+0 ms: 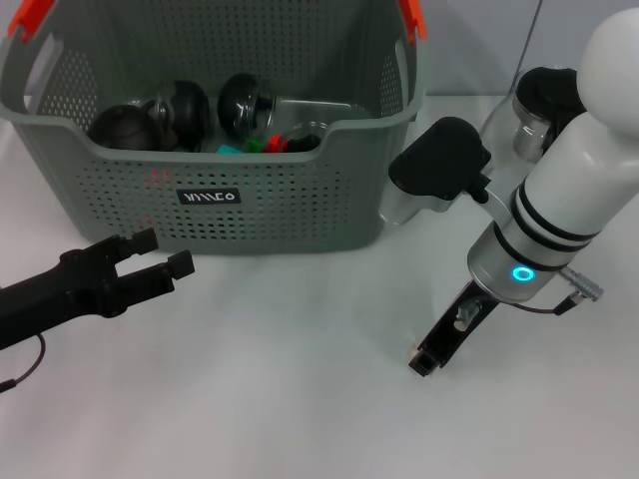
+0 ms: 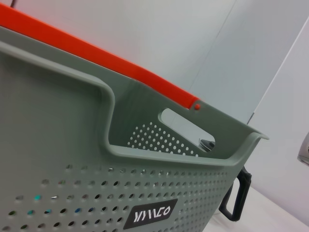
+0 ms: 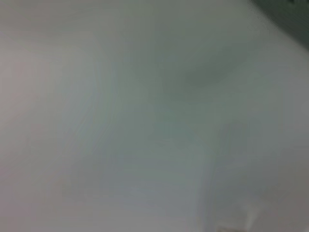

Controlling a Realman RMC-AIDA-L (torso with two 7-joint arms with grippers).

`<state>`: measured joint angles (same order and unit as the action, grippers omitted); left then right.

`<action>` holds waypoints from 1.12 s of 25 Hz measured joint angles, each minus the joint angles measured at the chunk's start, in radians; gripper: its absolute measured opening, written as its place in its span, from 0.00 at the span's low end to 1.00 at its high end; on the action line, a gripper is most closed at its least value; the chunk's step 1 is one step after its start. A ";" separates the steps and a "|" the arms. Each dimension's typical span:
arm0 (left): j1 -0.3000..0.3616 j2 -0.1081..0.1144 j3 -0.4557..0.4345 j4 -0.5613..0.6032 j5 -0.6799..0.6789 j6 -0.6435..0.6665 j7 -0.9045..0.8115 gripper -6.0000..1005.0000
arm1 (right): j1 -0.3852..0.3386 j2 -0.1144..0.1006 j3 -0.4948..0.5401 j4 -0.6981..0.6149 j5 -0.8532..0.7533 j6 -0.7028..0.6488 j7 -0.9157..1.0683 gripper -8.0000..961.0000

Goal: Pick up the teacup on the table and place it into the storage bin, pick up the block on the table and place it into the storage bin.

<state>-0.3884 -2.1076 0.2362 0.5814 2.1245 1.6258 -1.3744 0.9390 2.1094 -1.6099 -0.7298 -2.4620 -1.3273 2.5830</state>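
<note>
Storage bin (image 1: 280, 215) fills the back of the white table (image 1: 300, 399) in the head view, a grey perforated basket with orange handle ends, its long axis running across the robot's front and its black label facing the robot. It already holds several things: 3 dark rounded pieces, something clear and small green and red bits low against the front wall; whether the teacup is among them I cannot tell, and it does not show on the tabletop, where the pale block shows at the right gripper's fingertips. The left gripper (image 1: 165, 254) hangs just in front of the bin's front wall, its 2 black fingers parted wide with nothing between them, pointing across toward the middle of the table; the left wrist view agrees, showing only the bin's wall, rim and label close up. That low, empty pose beside the bin reads to me as waiting, not carrying. The right gripper (image 1: 427, 359) points steeply down with its tip at or just above the table, near the bin's right front corner, and I cannot tell whether its fingers are apart or closed, or whether they hold anything; its own wrist view shows only blurred pale surface. Behind the right arm stands a glass teapot (image 1: 539, 115) with a black lid, apart from the bin.
</note>
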 joint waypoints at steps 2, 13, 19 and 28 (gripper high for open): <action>0.000 0.000 0.000 0.000 0.000 0.000 0.000 0.85 | 0.000 0.000 -0.002 0.000 0.001 0.000 0.000 0.36; 0.001 0.000 0.000 0.000 0.000 0.000 0.000 0.85 | -0.002 0.000 -0.007 0.000 0.008 0.000 -0.003 0.36; 0.002 0.000 0.000 0.000 0.000 0.000 0.000 0.85 | -0.004 -0.002 -0.011 -0.004 0.019 -0.011 -0.010 0.27; 0.005 0.000 0.000 0.000 0.000 0.000 -0.002 0.84 | -0.042 -0.015 0.113 -0.112 0.014 -0.094 -0.023 0.14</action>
<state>-0.3835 -2.1077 0.2361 0.5814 2.1246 1.6261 -1.3761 0.8973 2.0939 -1.4971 -0.8415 -2.4480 -1.4209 2.5599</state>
